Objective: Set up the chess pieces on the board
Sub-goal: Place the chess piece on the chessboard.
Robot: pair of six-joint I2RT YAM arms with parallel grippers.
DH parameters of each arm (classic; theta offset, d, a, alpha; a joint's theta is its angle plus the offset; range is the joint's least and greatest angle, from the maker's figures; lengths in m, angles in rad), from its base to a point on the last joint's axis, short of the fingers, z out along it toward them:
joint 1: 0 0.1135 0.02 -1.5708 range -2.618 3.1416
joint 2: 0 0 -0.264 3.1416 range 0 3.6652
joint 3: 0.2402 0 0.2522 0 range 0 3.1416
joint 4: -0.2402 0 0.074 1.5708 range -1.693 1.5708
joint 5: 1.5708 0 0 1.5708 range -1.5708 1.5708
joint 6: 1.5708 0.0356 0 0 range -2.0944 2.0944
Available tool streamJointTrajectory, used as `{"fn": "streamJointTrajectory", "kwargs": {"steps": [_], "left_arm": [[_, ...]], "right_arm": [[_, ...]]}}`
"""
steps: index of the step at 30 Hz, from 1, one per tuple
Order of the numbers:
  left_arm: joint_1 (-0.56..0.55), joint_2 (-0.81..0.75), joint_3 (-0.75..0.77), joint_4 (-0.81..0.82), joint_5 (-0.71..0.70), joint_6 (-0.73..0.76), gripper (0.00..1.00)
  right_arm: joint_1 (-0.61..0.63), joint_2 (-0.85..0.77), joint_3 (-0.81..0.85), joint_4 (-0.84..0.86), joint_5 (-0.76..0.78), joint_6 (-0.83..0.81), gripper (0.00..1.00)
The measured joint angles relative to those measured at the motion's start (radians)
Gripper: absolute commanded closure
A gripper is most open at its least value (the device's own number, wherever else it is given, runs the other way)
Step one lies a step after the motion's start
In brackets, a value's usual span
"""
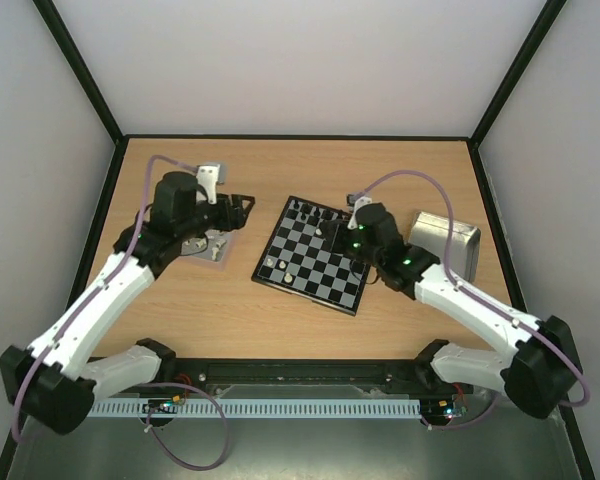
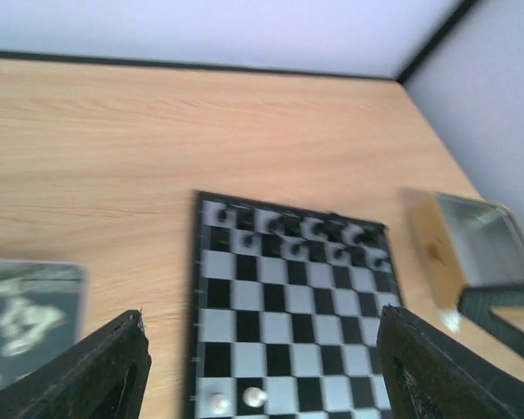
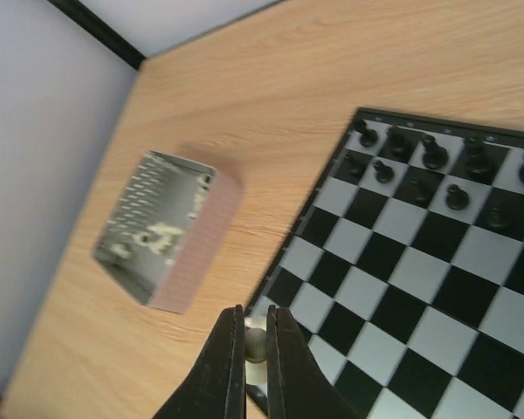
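The board lies in the middle of the table. Several black chess pieces fill its far rows, and a few cream-white ones stand at its left corner. My right gripper is shut on a small cream-white piece, seen over the board's left corner. In the top view it reaches over the board. My left gripper is open wide with nothing between its fingers. It looks down on the board and two white pieces. From above it hangs left of the board.
A metal tray holding white pieces sits left of the board, under the left arm. A second metal tray stands right of the board, behind the right arm. Bare wood surrounds the board, with walls on three sides.
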Motion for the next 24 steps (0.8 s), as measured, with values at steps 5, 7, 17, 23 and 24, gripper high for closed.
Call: {"fn": "streamJointTrajectory", "kwargs": {"steps": [5, 7, 17, 23, 24], "left_arm": [[0.007, -0.159, -0.087, -0.024, -0.244, -0.045, 0.26], [0.011, -0.219, -0.131, -0.036, -0.299, -0.056, 0.26], [0.012, -0.399, -0.292, -0.078, -0.331, -0.112, 0.26], [0.012, -0.406, -0.322, -0.097, -0.31, -0.129, 0.26], [0.012, -0.406, -0.325, -0.097, -0.307, -0.13, 0.26]], "right_arm": [[0.132, 0.1, 0.016, -0.043, 0.216, -0.066, 0.98], [0.188, 0.147, 0.023, -0.059, 0.294, -0.085, 0.98], [0.298, 0.388, 0.1, -0.064, 0.421, -0.106, 0.98], [0.298, 0.453, 0.101, -0.045, 0.4, -0.093, 0.98], [0.298, 0.461, 0.101, -0.036, 0.388, -0.089, 0.98]]}}
